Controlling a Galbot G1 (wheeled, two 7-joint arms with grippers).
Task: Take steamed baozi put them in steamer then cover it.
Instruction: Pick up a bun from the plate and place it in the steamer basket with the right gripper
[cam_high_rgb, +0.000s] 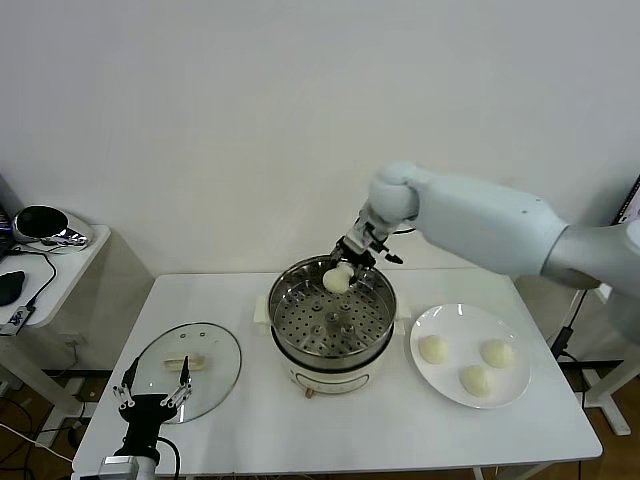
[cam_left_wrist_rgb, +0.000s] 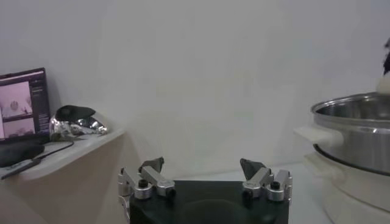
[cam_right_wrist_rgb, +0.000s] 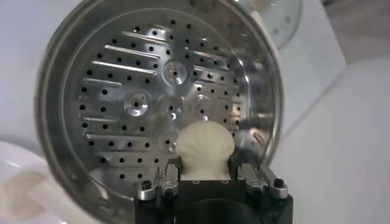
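My right gripper (cam_high_rgb: 340, 272) is shut on a cream-white steamed baozi (cam_high_rgb: 337, 281), holding it over the far rim of the steamer (cam_high_rgb: 380, 322). In the right wrist view the baozi (cam_right_wrist_rgb: 204, 148) sits squeezed between the fingers (cam_right_wrist_rgb: 172, 171), above the perforated tray (cam_right_wrist_rgb: 140, 91), which is bare. Three more baozi (cam_high_rgb: 433, 349) lie on the white plate (cam_high_rgb: 440, 320) to the right of the steamer. The cover (cam_high_rgb: 215, 360), a glass lid with a cream handle, lies flat on the table at the left. My left gripper (cam_high_rgb: 153, 393) hovers open at the near edge of the cover, with nothing between its fingers.
A side table (cam_high_rgb: 70, 262) with a shiny helmet-like object (cam_high_rgb: 42, 223), a laptop and cables stands at the far left. The steamer's side and white handle (cam_left_wrist_rgb: 317, 135) show at the edge of the left wrist view. The white wall is close behind the table.
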